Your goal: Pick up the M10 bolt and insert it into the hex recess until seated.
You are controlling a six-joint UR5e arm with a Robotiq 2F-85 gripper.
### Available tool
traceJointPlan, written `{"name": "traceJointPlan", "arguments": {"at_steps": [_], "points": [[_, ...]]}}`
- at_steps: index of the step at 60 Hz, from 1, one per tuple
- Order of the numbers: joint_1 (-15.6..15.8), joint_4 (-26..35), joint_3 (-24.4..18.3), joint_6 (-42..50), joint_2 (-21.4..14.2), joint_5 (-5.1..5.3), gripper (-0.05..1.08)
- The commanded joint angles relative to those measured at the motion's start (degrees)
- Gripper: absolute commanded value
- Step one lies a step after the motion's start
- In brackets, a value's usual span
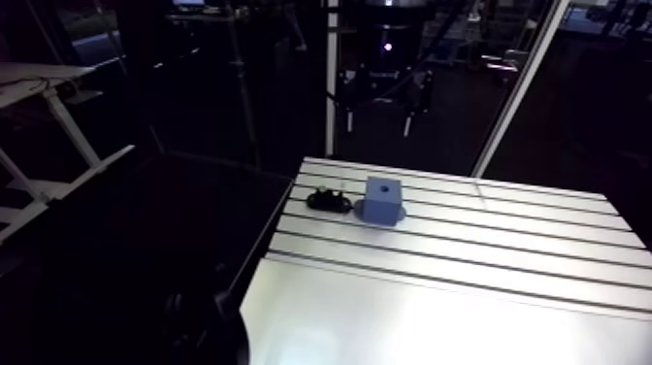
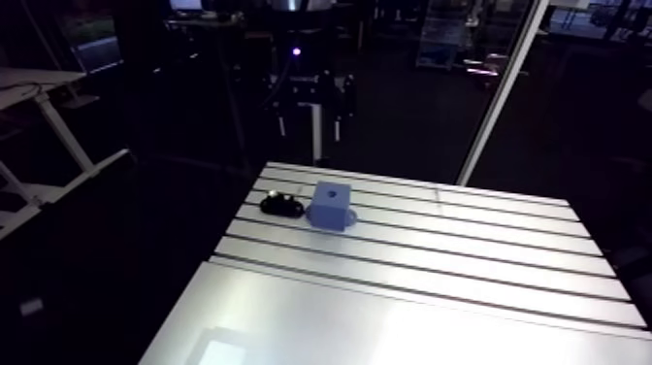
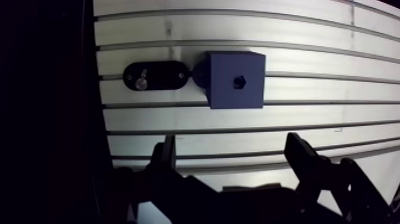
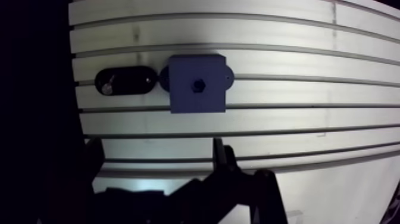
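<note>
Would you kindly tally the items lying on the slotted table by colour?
Blue: 1, the block
Black: 1, the oval holder
Silver: 1, the bolt resting in that holder
Total: 3

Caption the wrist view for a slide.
Open gripper hovers empty; ahead, the bolt lies in a black holder beside the blue block with hex recess.

The claw (image 3: 231, 138) was black with pale fingertips. Its two fingers (image 3: 300, 156) were slim, angular bars on jointed links, with flat inner faces. Above them the wrist housing (image 1: 388, 27) looked dark and rounded, with one small bluish-white light (image 1: 388, 46) glowing on its front.
</note>
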Motion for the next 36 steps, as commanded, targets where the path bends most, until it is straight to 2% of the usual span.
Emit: {"name": "traceJointPlan", "arguments": {"at_steps": [1,5,6,7,8,9,10,11,12,14,21,36], "points": [[1.7,-5.0,2.3,2.0,1.4,-0.12,0.01],[2.3,-6.0,2.6,2.9,1.9,-0.83,0.01],[2.5,-6.5,2.8,3.2,2.1,-1.58,0.01],[2.5,-6.5,2.8,3.2,2.1,-1.58,0.01],[2.8,-6.9,3.1,3.6,2.3,-2.44,0.01],[2.8,-6.9,3.1,3.6,2.3,-2.44,0.01],[3.1,-7.6,3.2,4.1,2.4,-3.17,0.01],[3.1,-7.6,3.2,4.1,2.4,-3.17,0.01],[3.3,-8.3,3.5,4.6,2.5,-3.73,0.01],[3.5,-9.1,3.7,5.0,2.6,-4.11,0.01],[4.8,-11.3,4.0,5.2,3.6,-4.26,0.01],[5.6,-14.4,4.0,5.3,4.7,-4.09,0.01]]}}
